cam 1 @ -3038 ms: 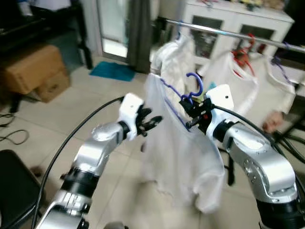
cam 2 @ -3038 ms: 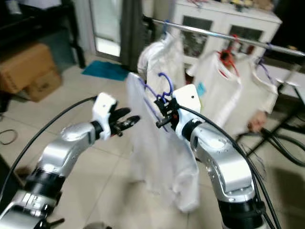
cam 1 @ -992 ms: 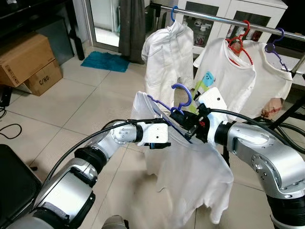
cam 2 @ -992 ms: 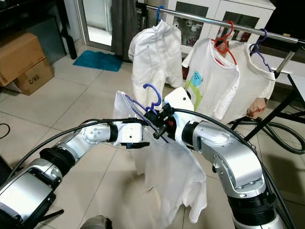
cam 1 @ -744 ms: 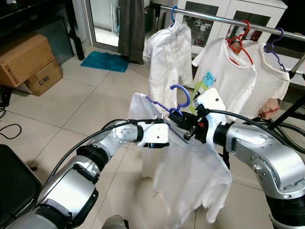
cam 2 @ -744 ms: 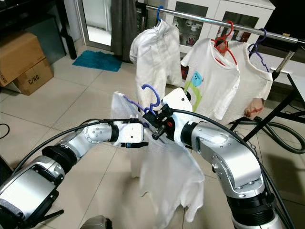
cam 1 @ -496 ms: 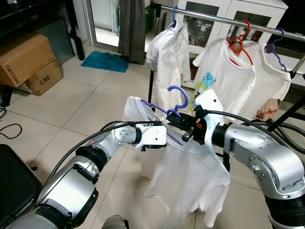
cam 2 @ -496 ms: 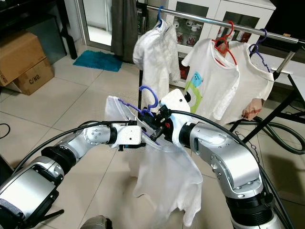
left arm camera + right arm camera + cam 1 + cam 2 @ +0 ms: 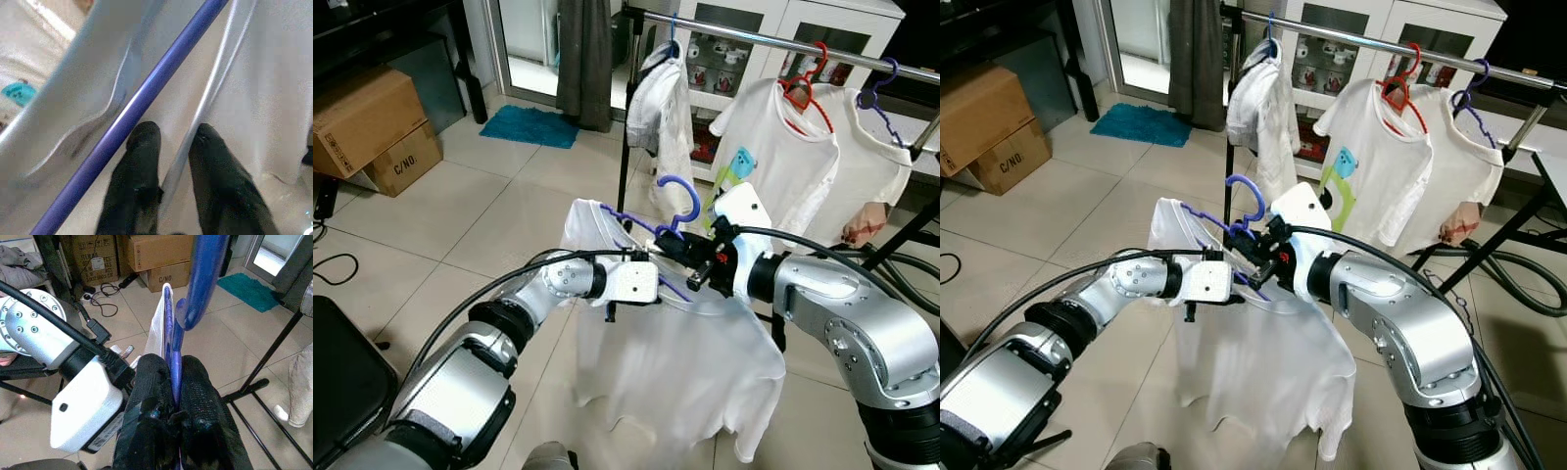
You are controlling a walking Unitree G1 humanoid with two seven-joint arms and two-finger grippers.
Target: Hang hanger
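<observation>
The right pincer [image 9: 172, 382] is squeezed tight on the neck of a purple plastic hanger [image 9: 677, 201], just under its hook. The hanger is near the middle of the head views, held up in the air, with its hook pointing to 12 o'clock. A thin white T-shirt [image 9: 685, 362] hangs on it and drops down toward the pale tiled floor [image 9: 440, 215].

The left pincer [image 9: 168, 169] is just at 9 o'clock of the right one, under the hanger's long purple arm. Its two black fingers [image 9: 139, 161] are a little apart, with a fold of the white cloth between them. It looks like they pinch the shirt, but the cloth blurs the view.

Up at 12 o'clock runs a shiny metal clothes rail [image 9: 773, 41]. A white jacket on a blue hanger [image 9: 664, 98] hangs at its left end. A white shirt on a red hanger [image 9: 793, 127] and a white shirt on a purple hanger [image 9: 881, 147] hang farther toward 2 o'clock. The held hanger is well below the rail and is not touching it.

Brown cardboard boxes [image 9: 372, 127] sit at 10 o'clock, and a teal floor mat [image 9: 533, 125] lies at 11 o'clock.
</observation>
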